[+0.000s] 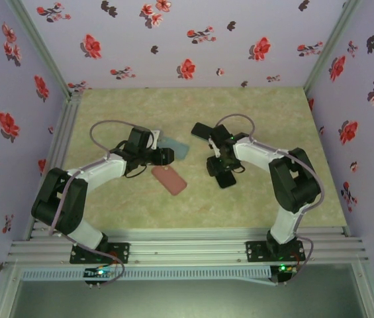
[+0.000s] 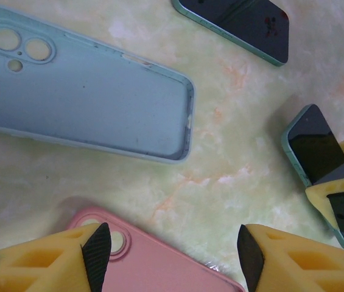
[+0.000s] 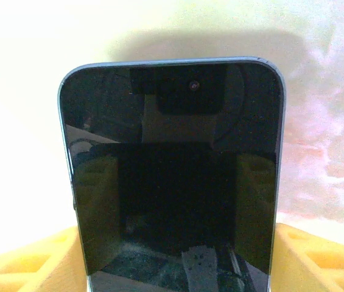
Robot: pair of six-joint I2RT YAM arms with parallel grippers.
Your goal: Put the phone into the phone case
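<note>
The phone (image 3: pixel 172 182) was clamped in the right gripper (image 3: pixel 175 243), not yet inserted. The blue phone case (image 2: pixel 86 103) was seen lying empty at its ten o'clock; the left gripper (image 2: pixel 172 261) was held open.

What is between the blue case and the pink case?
Nothing but bare marbled tabletop lies between the blue case and the pink case, as the left wrist view shows.

Glossy black phone (image 3: pixel 172 182), matt blue case (image 2: pixel 86 103), matt pink case (image 2: pixel 159 264), smooth marbled tabletop (image 2: pixel 232 152).
</note>
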